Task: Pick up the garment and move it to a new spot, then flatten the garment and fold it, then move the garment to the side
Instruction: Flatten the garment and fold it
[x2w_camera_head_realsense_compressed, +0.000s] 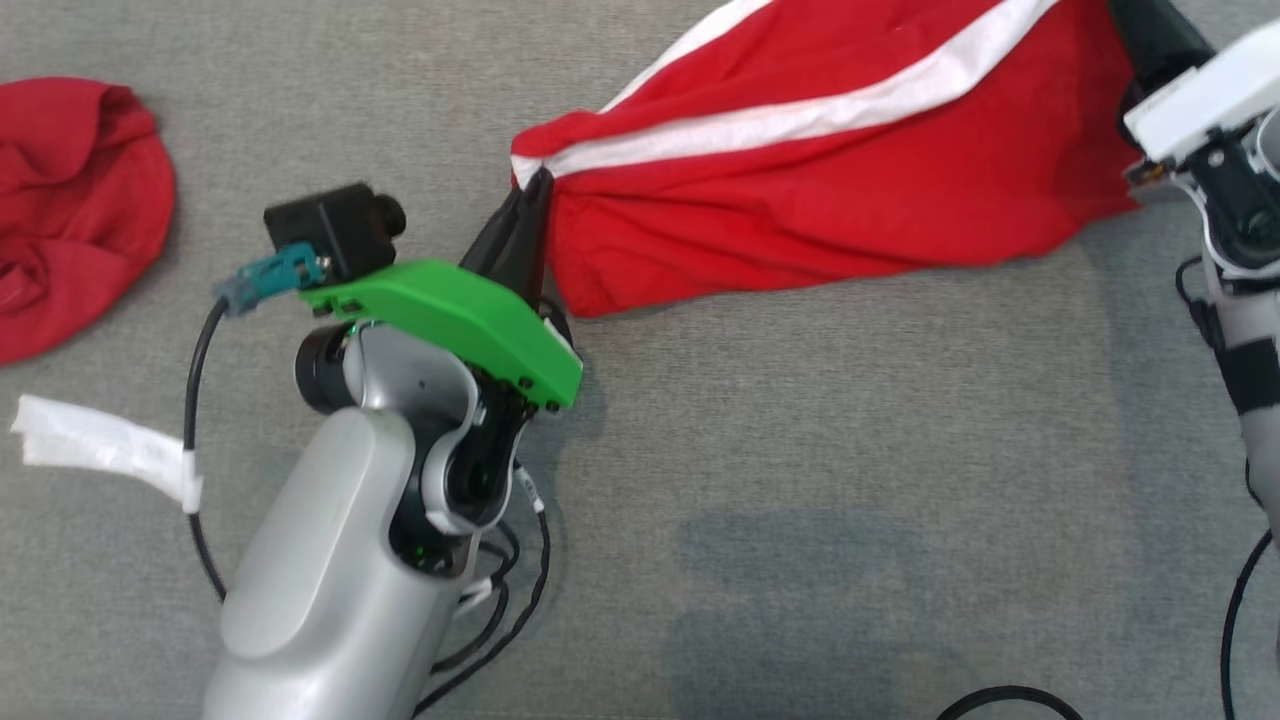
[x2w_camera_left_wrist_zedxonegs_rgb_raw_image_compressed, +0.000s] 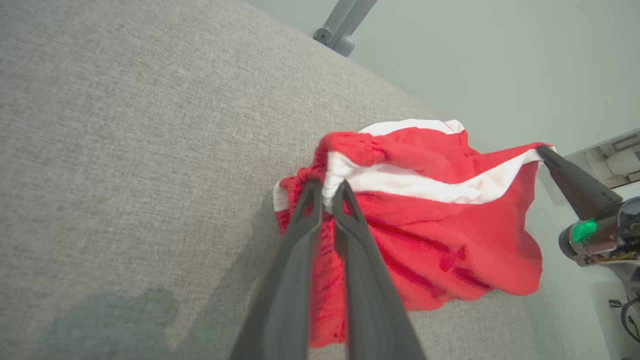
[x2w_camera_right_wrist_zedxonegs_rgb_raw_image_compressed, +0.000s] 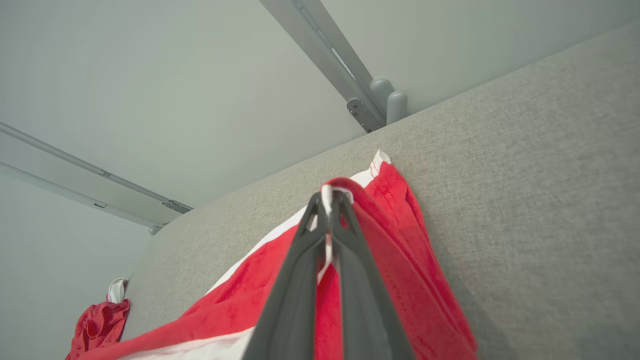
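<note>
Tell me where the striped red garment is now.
The striped garment is stretched across the head view's upper right, between the left tool and the right tool.

Grey fabric tabletop (x2w_camera_head_realsense_compressed: 800, 450) w/ red/white garment (x2w_camera_head_realsense_compressed: 850, 170) partly on it; 2nd red cloth (x2w_camera_head_realsense_compressed: 70, 210) at left, white strip (x2w_camera_head_realsense_compressed: 100, 445), maybe tape.

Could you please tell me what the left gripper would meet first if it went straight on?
The left gripper pinches the red garment, so it would meet more of that cloth first; beyond it, probably the grey surface, though depth is unclear.
</note>
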